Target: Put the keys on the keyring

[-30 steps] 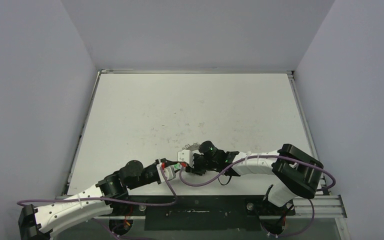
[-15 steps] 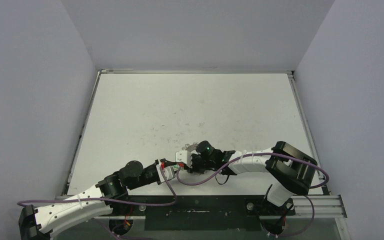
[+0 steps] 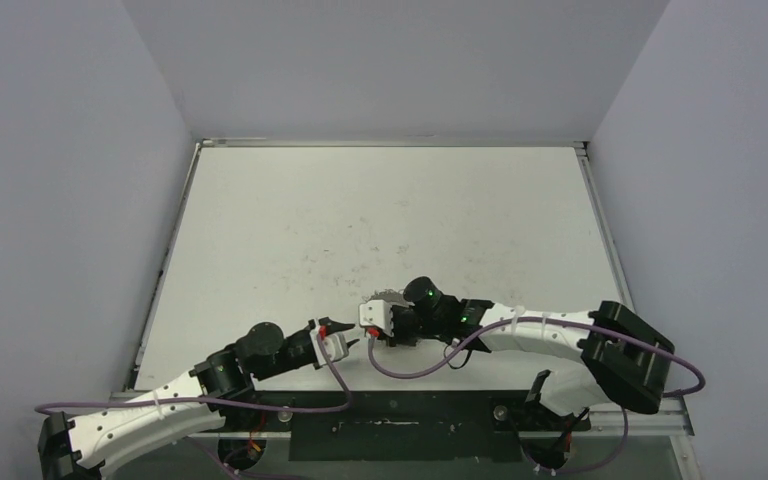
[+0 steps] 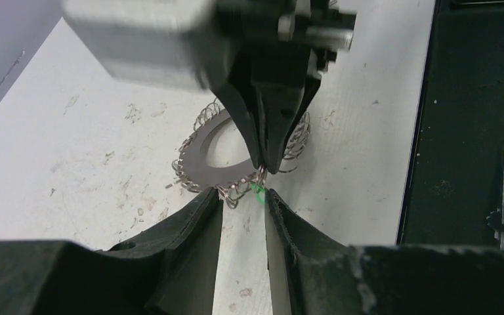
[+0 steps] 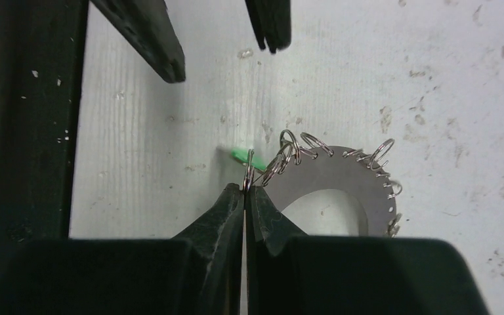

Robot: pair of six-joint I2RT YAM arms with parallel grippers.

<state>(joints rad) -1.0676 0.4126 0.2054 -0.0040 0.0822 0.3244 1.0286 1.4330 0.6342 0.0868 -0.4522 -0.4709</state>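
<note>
Scuffed table [image 3: 360,220]: right pincer [image 5: 246,188] (pinched closed) at keyring [image 5: 351,172] fringe.

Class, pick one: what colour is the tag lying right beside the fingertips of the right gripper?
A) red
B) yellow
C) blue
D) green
D: the right wrist view shows a bright green tag just left of the shut right gripper, next to the keyring.

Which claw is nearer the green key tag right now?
Right. The right claw is shut on a wire loop right beside the green tag; the left claw stands open a little short of it, its fingers pointing at it from the opposite side.
</note>
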